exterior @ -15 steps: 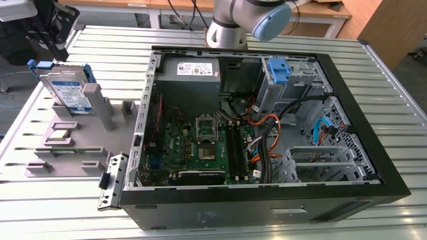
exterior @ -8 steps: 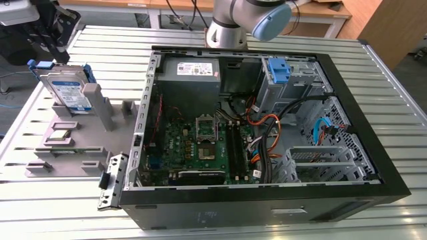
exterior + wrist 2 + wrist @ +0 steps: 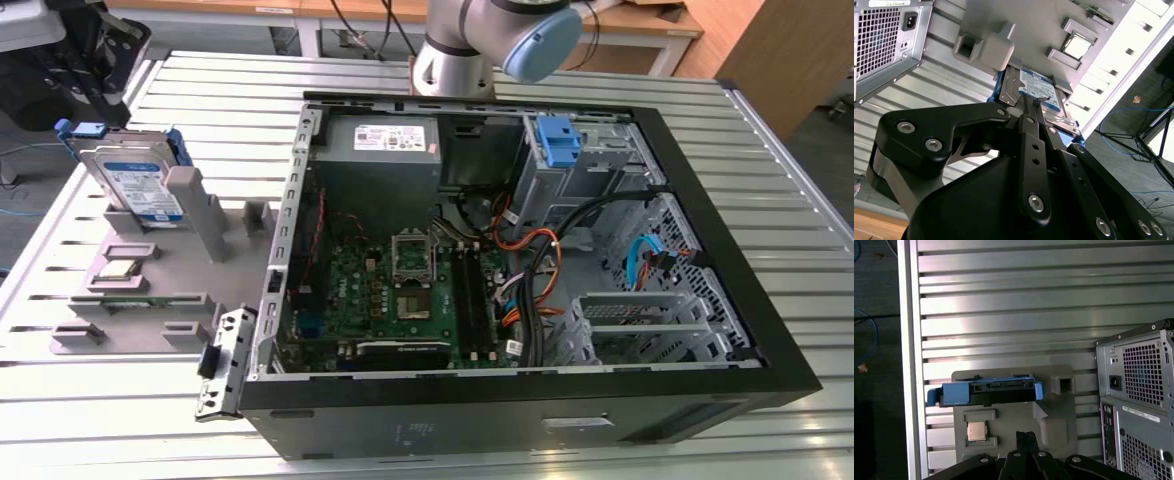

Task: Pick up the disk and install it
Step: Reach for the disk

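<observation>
Gripper (image 3: 1026, 436) fingers pressed together, holding nothing, hovering over the grey fixture plate (image 3: 240, 285), near the disk (image 3: 134, 180) but apart from it. The disk stands on edge in 1 slot at the plate's far corner, by the slatted table's (image 3: 774, 170) edge on the exterior view's left, beside the open PC case (image 3: 534, 415). Likely stiff, fairly heavy, shock-sensitive, with slick metal faces; best gripped across the blue carrier's upper edge.
</observation>
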Controlling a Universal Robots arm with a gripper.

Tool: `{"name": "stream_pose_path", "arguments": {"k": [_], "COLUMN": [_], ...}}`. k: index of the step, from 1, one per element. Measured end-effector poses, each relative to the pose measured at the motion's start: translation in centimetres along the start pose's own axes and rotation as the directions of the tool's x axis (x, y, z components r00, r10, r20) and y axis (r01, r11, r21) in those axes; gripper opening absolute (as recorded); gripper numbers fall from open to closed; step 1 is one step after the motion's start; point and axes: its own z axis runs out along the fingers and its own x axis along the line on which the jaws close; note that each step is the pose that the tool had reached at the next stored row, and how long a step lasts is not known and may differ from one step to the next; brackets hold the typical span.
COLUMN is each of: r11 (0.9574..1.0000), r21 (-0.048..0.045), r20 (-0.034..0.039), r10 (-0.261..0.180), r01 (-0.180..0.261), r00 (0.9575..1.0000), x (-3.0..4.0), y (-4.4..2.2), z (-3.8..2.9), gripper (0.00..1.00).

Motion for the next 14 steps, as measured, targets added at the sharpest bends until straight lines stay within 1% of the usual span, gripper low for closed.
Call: {"name": "stream_pose_path", "arguments": {"k": [5, 14], "r11": [1.0, 1.0], "r21": [0.0, -0.0001], "r20": [0.0001, 0.0002], "r10": [0.002, 0.003], "r01": [-0.002, -0.003], "r00": [1.0, 1.0], "x": [0.56, 0.89], "y": [0.27, 0.38], "z": [0.23, 1.11], "gripper": [0.1, 0.1]}}
